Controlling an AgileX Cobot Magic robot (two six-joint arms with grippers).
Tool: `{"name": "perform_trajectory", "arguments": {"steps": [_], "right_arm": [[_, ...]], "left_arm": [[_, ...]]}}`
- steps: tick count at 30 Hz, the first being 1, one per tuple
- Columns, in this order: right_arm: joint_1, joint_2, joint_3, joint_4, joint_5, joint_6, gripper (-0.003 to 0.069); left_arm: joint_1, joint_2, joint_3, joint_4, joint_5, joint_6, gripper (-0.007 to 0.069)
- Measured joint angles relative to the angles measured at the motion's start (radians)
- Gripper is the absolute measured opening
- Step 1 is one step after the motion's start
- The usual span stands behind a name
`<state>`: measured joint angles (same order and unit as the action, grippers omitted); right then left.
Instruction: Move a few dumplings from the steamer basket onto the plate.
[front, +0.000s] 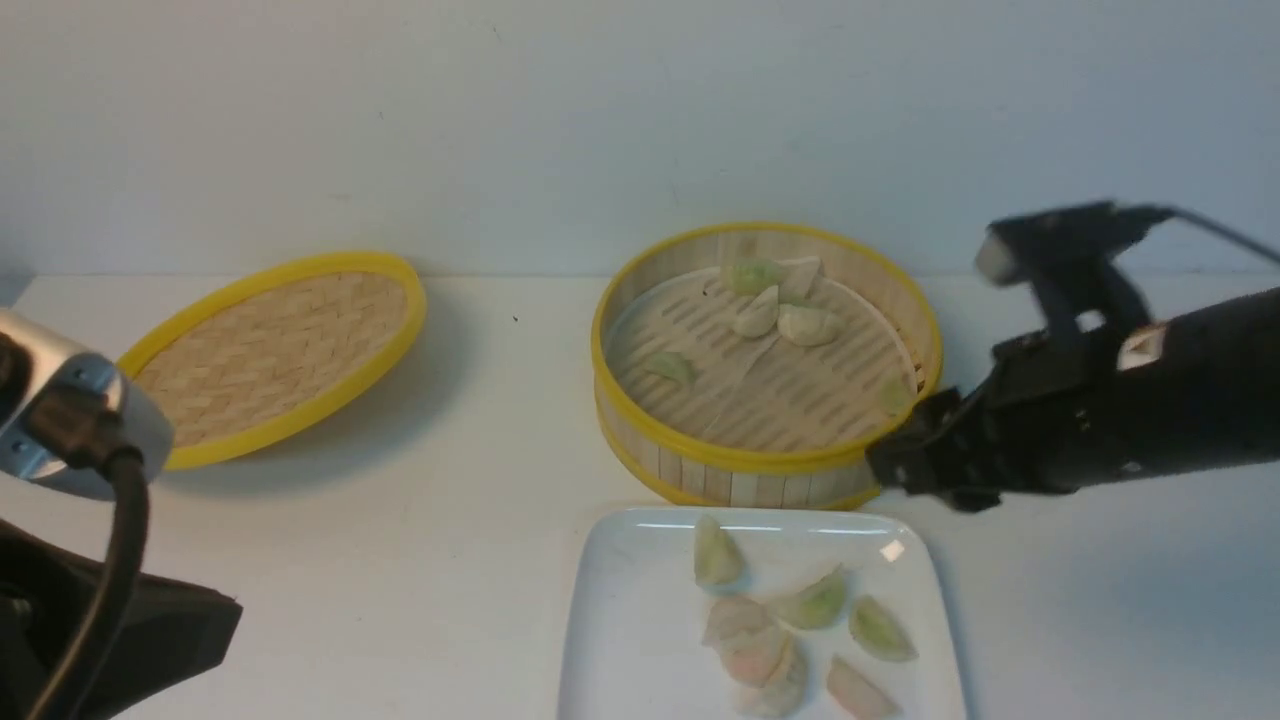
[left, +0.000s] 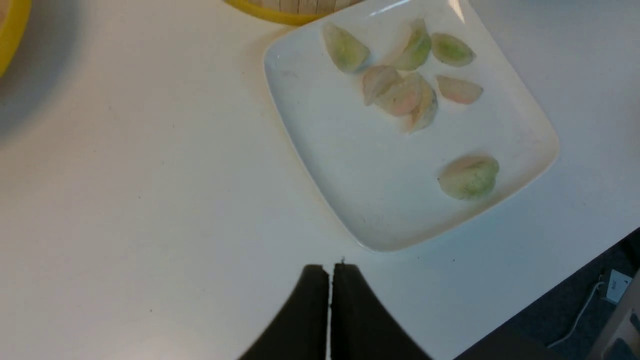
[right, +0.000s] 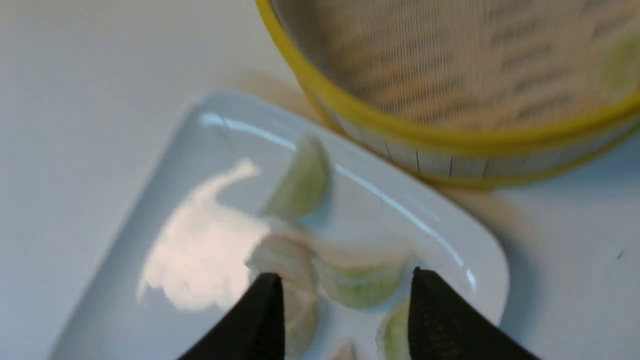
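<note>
The steamer basket (front: 740, 485) stands mid-table and holds several dumplings (front: 780, 315) on its slatted floor. The white plate (front: 625, 620) lies just in front of it with several dumplings (front: 760, 640) on it. My right gripper (front: 890, 465) hovers by the basket's front right wall, over the plate's far right corner. In the right wrist view it (right: 345, 285) is open and empty, with the plate's dumplings (right: 360, 285) below it. My left gripper (left: 330, 270) is shut and empty over bare table beside the plate (left: 360, 165).
The flat yellow-rimmed woven lid (front: 270, 350) lies tilted at the left of the table. The white wall stands close behind the basket. The table's front edge (left: 575, 260) runs near the plate, with dark floor and a cable beyond it.
</note>
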<state>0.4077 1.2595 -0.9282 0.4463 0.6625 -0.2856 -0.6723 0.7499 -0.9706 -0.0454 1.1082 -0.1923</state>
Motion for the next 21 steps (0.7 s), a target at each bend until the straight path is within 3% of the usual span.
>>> {"name": "perform_trajectory", "arguments": {"steps": [12,21], "right_arm": [[0.000,-0.684,0.000,-0.040,-0.075,0.006,0.0024],[0.000,-1.074,0.086,-0.157,-0.093,0.193,-0.0013]], "left_arm": [[0.000,0.000,0.000,0.000,-0.170,0.044,-0.0006],[0.000,0.000,0.000,0.000,-0.229,0.071,-0.0006]]}}
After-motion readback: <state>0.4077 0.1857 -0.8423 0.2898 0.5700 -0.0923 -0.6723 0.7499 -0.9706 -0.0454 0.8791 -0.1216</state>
